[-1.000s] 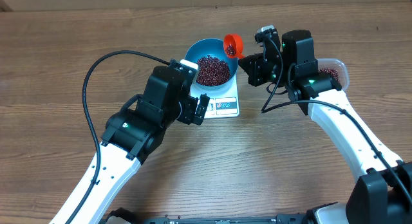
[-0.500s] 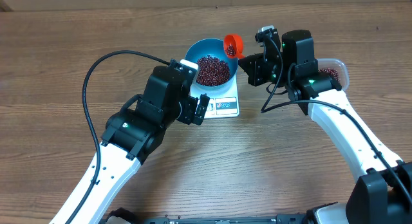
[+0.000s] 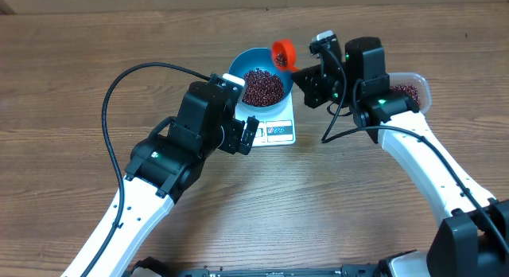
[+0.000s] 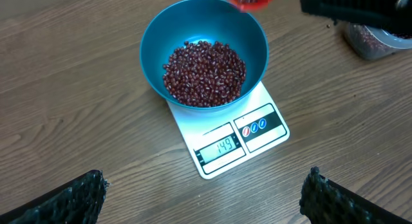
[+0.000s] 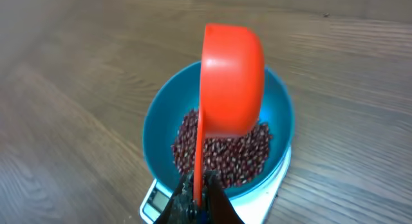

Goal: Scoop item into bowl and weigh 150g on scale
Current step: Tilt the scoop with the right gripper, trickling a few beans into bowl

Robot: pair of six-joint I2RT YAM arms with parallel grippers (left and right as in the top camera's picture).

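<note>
Overhead: orange scoop over bowl rim

From my right wrist, the orange plastic scoop turns its rounded back to the camera, so its inside is hidden. My right pincer is a dark blur cut off by the lower edge. The flat white rectangular scale shows only a corner under the round bright-blue bowl, and its display is unreadable. From my left wrist, the scoop is cropped by the top edge. The clear plastic tub is blurred and cropped at the right. My left pincer shows only two dark fingertips in the bottom corners. Overhead, my right arm covers part of the tub.
</note>
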